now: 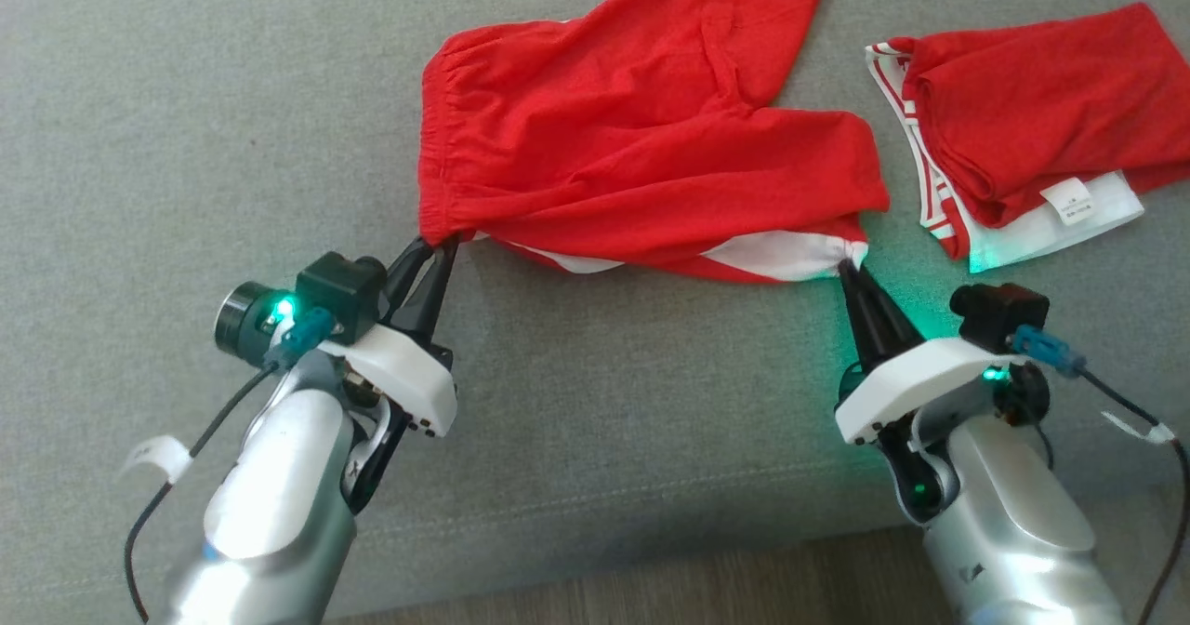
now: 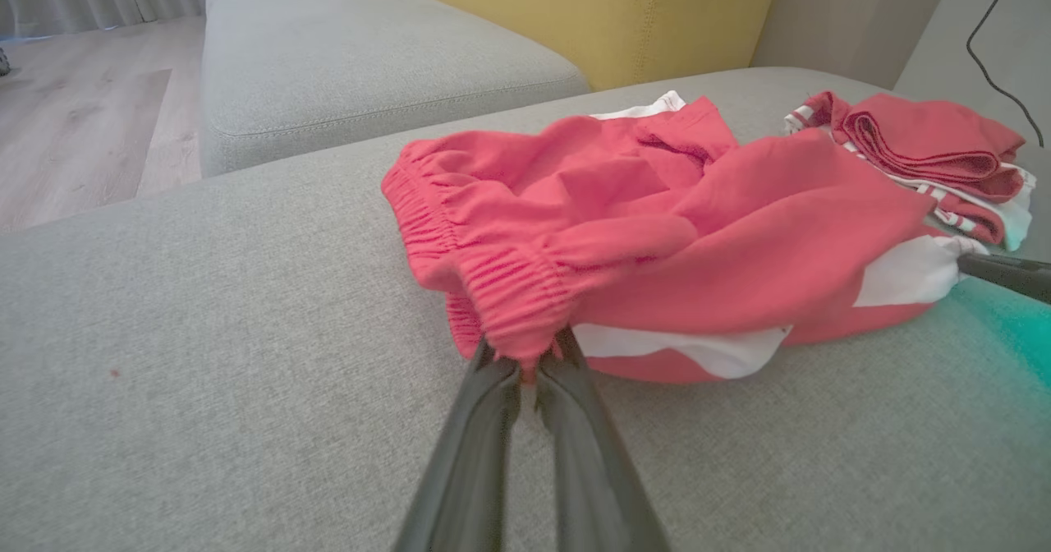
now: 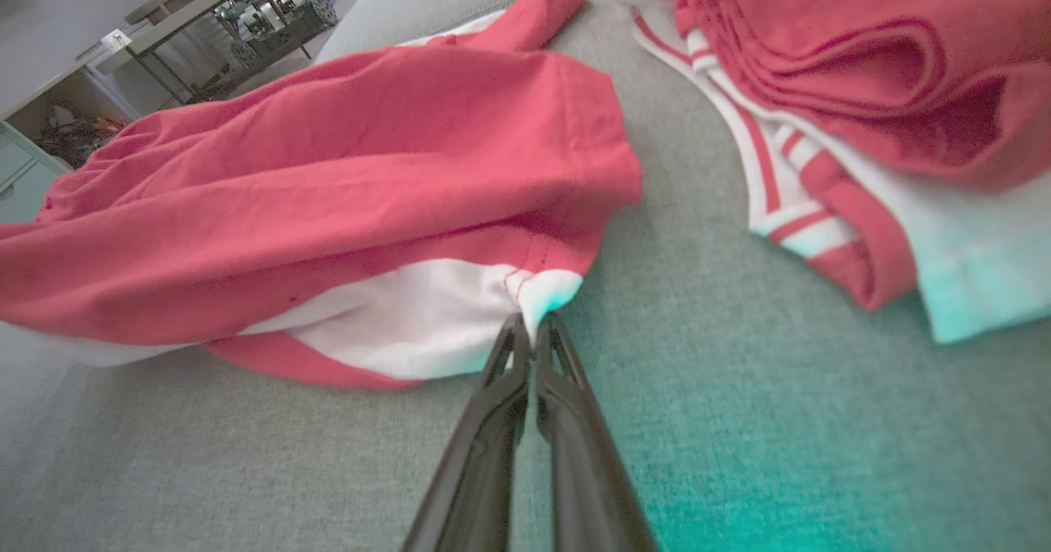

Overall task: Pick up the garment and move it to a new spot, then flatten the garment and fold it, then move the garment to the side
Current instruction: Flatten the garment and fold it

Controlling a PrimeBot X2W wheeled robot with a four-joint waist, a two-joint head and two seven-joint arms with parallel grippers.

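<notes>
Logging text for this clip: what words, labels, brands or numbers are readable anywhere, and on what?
Nothing can be read.
White label on the folded garment: print too small to read.
Small marks on the left forearm and right forearm: too blurred to read.
White tags on the left cable and right cable: no legible print.
Shorts: no print shows.

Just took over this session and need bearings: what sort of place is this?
Likely a living-room setup, perhaps in a lab: red shorts on a grey sofa seat, yellow backrest, wood flooring, a cluttered workbench beyond.
</notes>
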